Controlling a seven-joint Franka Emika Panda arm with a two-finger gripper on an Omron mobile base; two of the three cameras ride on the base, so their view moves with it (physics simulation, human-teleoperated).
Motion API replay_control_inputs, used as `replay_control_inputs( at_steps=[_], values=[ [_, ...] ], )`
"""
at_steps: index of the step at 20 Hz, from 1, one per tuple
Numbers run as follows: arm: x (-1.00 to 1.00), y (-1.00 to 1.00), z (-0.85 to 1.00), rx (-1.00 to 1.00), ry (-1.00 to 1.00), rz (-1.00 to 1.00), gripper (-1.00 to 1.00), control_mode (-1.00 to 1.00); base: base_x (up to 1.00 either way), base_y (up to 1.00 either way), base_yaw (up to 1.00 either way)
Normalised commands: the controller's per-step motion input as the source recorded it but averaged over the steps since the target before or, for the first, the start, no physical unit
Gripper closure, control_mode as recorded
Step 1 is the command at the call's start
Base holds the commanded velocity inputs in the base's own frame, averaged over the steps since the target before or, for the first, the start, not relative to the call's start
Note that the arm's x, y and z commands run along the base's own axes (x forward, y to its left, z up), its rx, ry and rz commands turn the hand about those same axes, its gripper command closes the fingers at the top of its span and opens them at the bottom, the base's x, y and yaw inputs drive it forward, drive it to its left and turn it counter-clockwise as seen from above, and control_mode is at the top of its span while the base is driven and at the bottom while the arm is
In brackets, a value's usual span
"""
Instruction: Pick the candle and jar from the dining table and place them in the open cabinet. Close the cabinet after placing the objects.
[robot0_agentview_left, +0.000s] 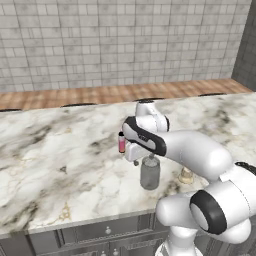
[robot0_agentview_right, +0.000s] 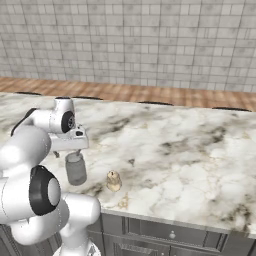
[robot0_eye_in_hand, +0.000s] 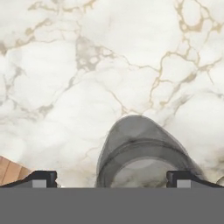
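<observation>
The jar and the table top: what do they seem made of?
The jar looks like smoky grey glass: the marble pattern shows through its wall in the hand view. The dining table top seems polished white-and-grey marble with brownish-gold veins, though being rendered, it could equally be laminate.

white glossy arm (robot0_agentview_left: 200, 155), rounded link shells, black joint bands, dark round end caps, small dark fingertips (robot0_eye_in_hand: 41, 177)

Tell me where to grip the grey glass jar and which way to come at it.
Take the translucent grey glass jar across its round body just under the narrower rim, coming straight down from above. It stands upright on the marble dining table, and the open hand already hangs over it, one finger over its mouth and the other off to one side, probably wide enough to straddle it.
</observation>
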Motion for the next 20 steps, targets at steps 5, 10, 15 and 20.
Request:
replay_control_inputs(
  at_steps=[5, 10, 15, 20],
  values=[
    [-0.63, 0.00, -0.28, 0.00, -0.12, 0.00, -1.00, -1.00, 0.00, 0.00, 0.00],
    [-0.34, 0.00, -0.16, 0.01, -0.07, 0.00, -1.00, -1.00, 0.00, 0.00, 0.00],
    [0.02, 0.00, -0.22, 0.04, -0.01, 0.02, -1.00, -1.00, 0.00, 0.00, 0.00],
    [0.14, 0.00, -0.15, 0.04, 0.00, 0.11, 1.00, -1.00, 0.00, 0.00, 0.00]
  ],
)
